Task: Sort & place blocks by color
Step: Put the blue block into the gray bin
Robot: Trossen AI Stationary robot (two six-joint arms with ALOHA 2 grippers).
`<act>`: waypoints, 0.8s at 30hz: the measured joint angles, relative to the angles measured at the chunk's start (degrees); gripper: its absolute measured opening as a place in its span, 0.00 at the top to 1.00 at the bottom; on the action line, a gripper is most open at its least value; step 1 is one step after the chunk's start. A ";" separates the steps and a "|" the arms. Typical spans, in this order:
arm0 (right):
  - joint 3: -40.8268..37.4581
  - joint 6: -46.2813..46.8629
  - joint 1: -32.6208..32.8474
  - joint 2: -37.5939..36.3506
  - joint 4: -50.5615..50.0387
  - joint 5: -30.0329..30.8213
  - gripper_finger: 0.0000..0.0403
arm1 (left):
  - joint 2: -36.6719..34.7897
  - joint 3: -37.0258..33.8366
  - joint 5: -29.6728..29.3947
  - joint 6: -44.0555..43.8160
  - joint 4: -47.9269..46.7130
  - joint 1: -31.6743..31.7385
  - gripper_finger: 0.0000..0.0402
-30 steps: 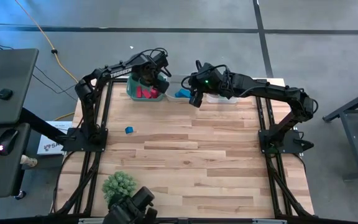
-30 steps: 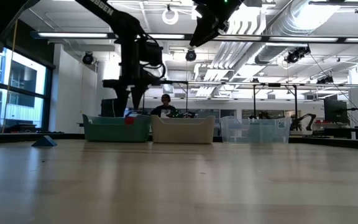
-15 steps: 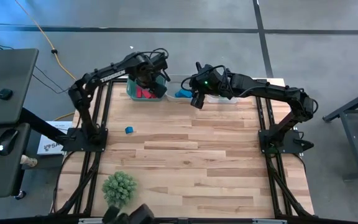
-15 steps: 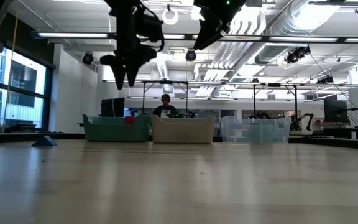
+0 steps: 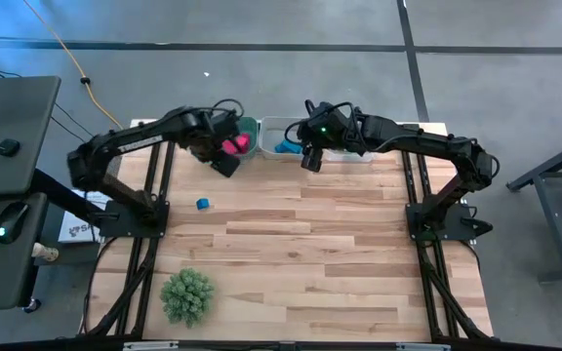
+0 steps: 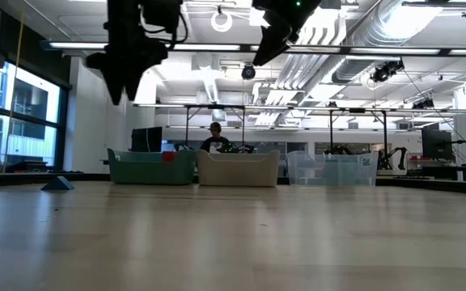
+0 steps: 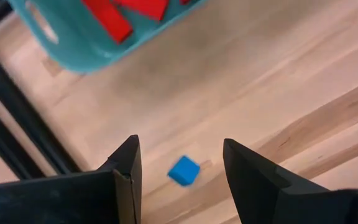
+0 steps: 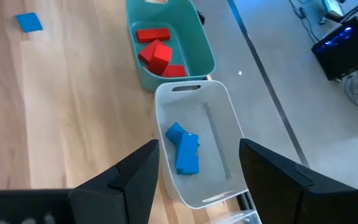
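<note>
A lone blue block point(image 5: 203, 204) lies flat on the wooden table at the left, also seen in the left wrist view point(image 7: 184, 170). My left gripper point(image 5: 224, 161) hangs open and empty high above the table, pointing down, between that block and the teal bin point(image 5: 246, 134). The teal bin point(image 8: 169, 53) holds red blocks point(image 8: 157, 53). My right gripper point(image 5: 308, 156) hovers open and empty above the near end of the white bin point(image 8: 197, 149). That bin holds blue blocks point(image 8: 183, 149).
A clear bin point(image 6: 334, 170) stands to the right of the white bin along the table's far edge. A green spiky ball point(image 5: 187, 292) sits near the front left. Black frame rails point(image 7: 17, 143) run along the table's sides. A person sits in the room behind the bins.
My left gripper has risen from over the teal bin and swung toward the table's near and left side, coming out above the bare wood near the blue block. Its fingers stay open.
</note>
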 joint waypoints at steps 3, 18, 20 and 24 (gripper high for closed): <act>0.00 0.00 0.00 0.00 0.41 -0.45 0.47 | -1.83 -3.80 -0.09 -1.39 0.02 -0.84 0.64; 0.00 0.02 0.00 0.00 0.58 -0.53 0.47 | -2.38 -20.99 2.88 -0.86 7.60 -3.31 0.64; 0.00 0.02 0.00 0.00 0.73 -0.53 0.47 | -2.38 -22.04 2.89 -0.10 7.97 -3.33 0.64; 0.00 0.04 0.00 0.00 0.74 -0.48 0.47 | -2.38 -24.13 2.97 1.96 8.57 -3.33 0.64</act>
